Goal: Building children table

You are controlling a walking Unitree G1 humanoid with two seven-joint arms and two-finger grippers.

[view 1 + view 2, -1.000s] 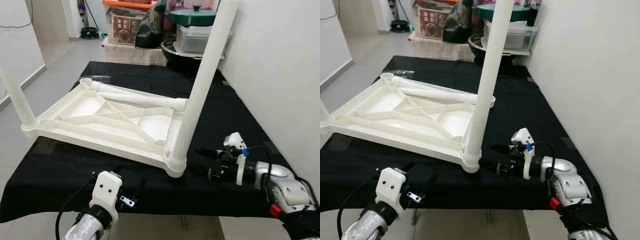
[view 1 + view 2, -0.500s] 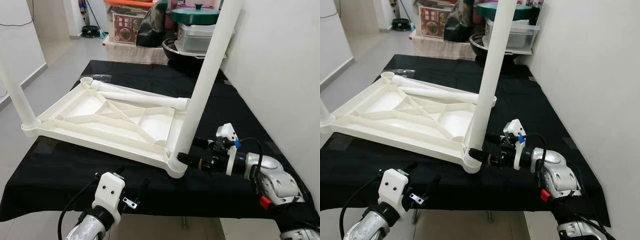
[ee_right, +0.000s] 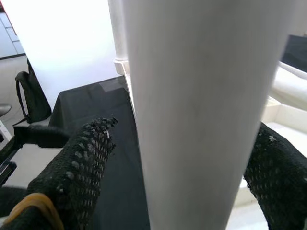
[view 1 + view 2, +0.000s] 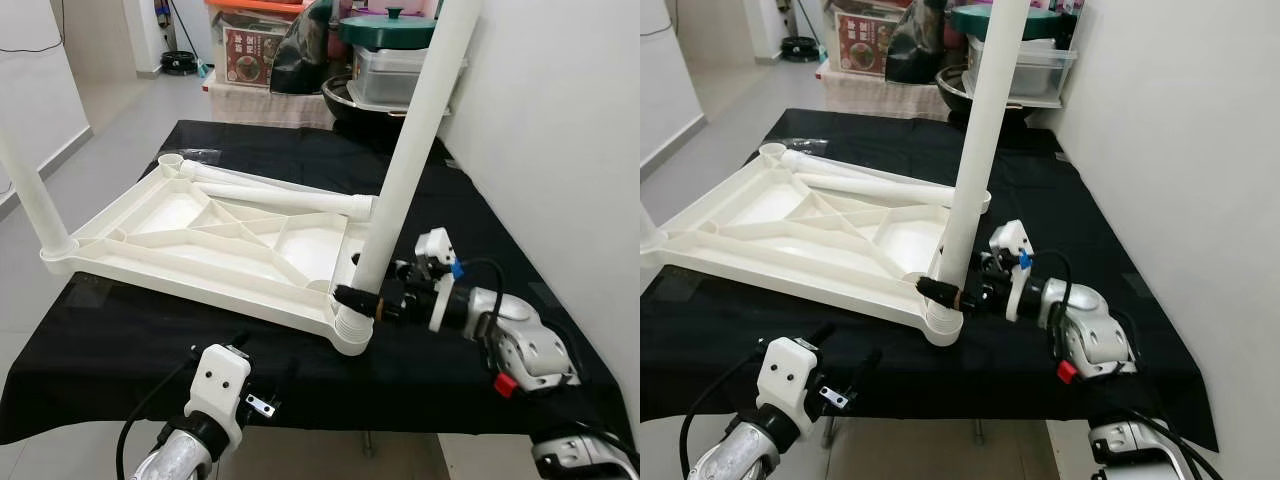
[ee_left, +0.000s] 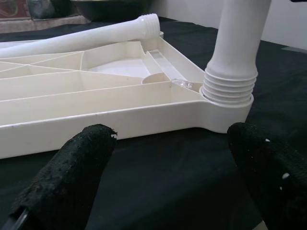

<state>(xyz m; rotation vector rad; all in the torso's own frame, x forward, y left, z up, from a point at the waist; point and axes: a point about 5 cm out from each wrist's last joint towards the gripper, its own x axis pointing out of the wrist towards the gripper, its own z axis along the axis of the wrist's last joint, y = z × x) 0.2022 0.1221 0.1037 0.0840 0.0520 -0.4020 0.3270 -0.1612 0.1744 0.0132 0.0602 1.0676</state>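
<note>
A white plastic children's table top (image 4: pixel 200 240) lies upside down on a bench draped in black cloth (image 4: pixel 120 340), its ribbed underside facing up. One white leg (image 4: pixel 410 160) stands upright, screwed into the near right corner socket (image 4: pixel 350 330); a second leg (image 4: pixel 30 190) stands in the near left corner. A loose leg (image 4: pixel 280 195) with a threaded end lies across the far side of the top, and the far left corner socket (image 4: pixel 172 161) is open.

The right claw (image 4: pixel 362 297) reaches in from the right and straddles the upright leg just above its threaded collar, one black finger (image 3: pixel 76 163) on each side of the tube. The wrist view shows gaps between the fingers and the leg, so the claw is spread around it and not clenched.

The left claw (image 5: pixel 168 182) hangs low at the bench's near edge, its fingers (image 5: pixel 67 172) parted and holding nothing, pointed at the corner socket from just in front of it.

Behind the bench stand clutter: a clear plastic storage box (image 4: pixel 395 75) with a green lidded pot (image 4: pixel 385 30) on it, a metal bowl (image 4: pixel 350 95), a black bag (image 4: pixel 305 55) and a printed carton (image 4: pixel 250 55). A white wall (image 4: pixel 560 150) runs close along the bench's right side, hemming in the right arm.
</note>
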